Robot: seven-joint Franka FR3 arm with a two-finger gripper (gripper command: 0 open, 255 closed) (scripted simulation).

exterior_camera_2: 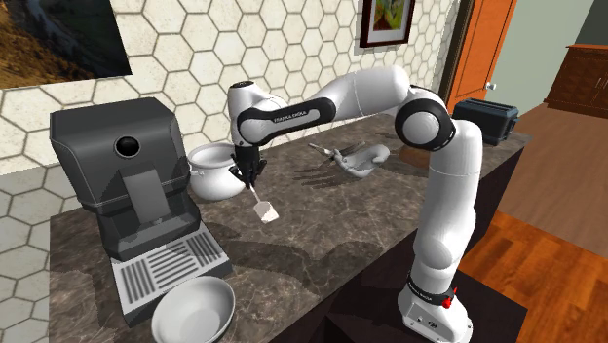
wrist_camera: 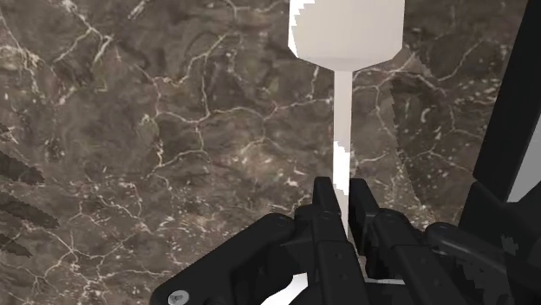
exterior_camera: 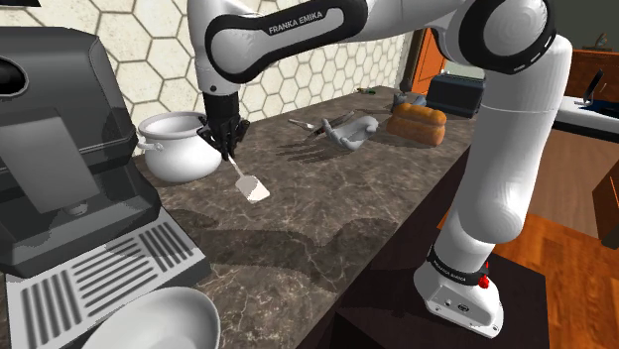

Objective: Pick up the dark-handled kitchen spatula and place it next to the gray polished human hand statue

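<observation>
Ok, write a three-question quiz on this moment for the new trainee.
1. True or false: the gripper is shut on the thin shaft of the white spatula.
2. In the shoulder view, what stands just behind the gripper? A) a white pot B) a kettle C) a blender
3. Fill in: in the shoulder view, the gray hand statue lies on the counter between the spatula and the ____.

Key: 1 true; 2 A; 3 bread loaf.
</observation>
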